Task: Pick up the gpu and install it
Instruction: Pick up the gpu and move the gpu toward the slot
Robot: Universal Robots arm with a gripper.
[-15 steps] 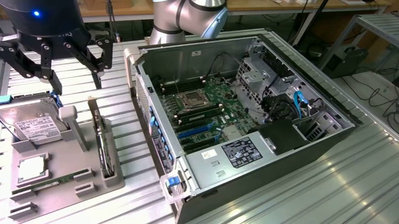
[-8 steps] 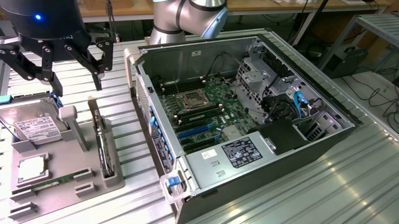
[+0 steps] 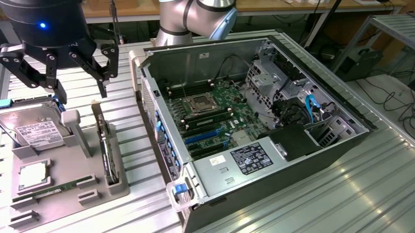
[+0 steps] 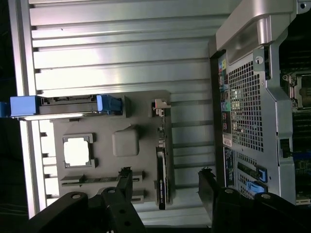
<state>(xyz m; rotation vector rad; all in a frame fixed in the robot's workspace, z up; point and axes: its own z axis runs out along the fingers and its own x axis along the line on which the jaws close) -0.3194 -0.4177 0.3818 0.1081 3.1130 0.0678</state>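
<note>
The gpu stands on edge in a slot of the grey holder tray, a thin dark-edged card. In the wrist view the gpu runs lengthwise with its silver bracket at one end. My gripper hangs open above the tray, over the card's far end and clear of it. Seen from the wrist, the gripper has one black finger on each side of the card, with nothing between them. The open computer case lies at the exterior view's right, its motherboard and blue expansion slots exposed.
The tray also holds a silver hard drive with a white label, a square processor and a long memory stick. A grey post rises beside the card. The case's rear panel stands close to the tray on the ribbed metal table.
</note>
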